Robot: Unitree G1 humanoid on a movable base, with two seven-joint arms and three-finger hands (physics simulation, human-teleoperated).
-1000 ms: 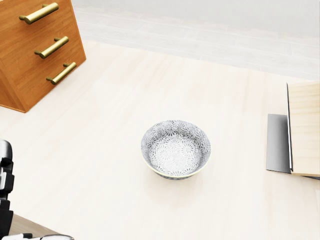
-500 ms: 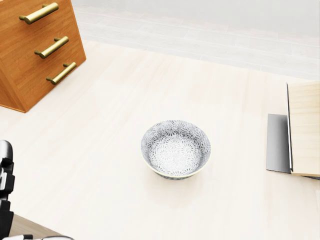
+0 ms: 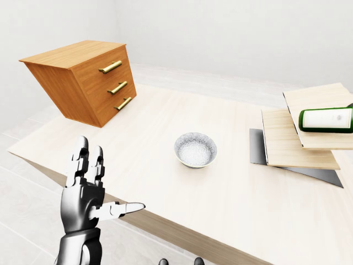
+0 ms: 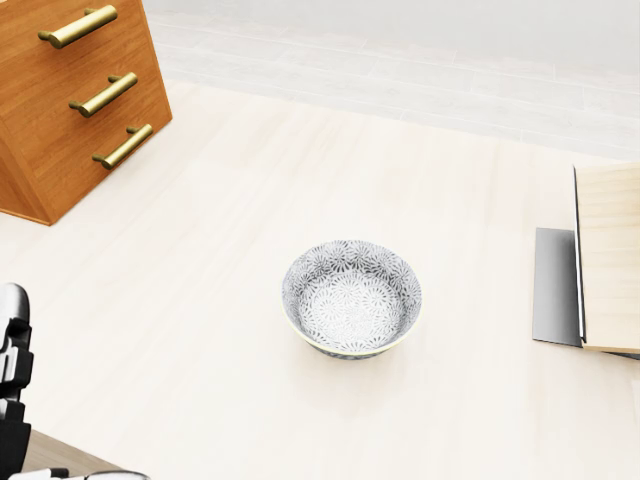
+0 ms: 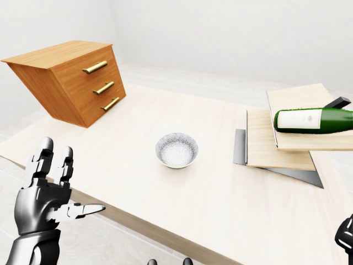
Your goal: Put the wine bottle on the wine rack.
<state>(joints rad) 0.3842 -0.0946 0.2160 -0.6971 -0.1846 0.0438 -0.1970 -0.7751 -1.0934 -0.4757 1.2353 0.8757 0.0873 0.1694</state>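
The left hand (image 3: 88, 190) is raised with its fingers (image 3: 81, 161) spread wide and upright, thumb stuck out sideways, gripping and touching nothing; it hangs below-left of the bowl (image 5: 176, 149), off the table (image 3: 165, 132) edge. Of the right hand (image 5: 346, 236) only a dark sliver shows, so whether it is clenched or released cannot be told. The bottle (image 5: 313, 120) lies on its side on the rack (image 5: 287, 141), well right of the bowl, long axis running left-right, its base toward the bowl

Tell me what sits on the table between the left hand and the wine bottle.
In the right-eye view, a patterned bowl sits between the left hand and the wine bottle; otherwise bare tabletop.
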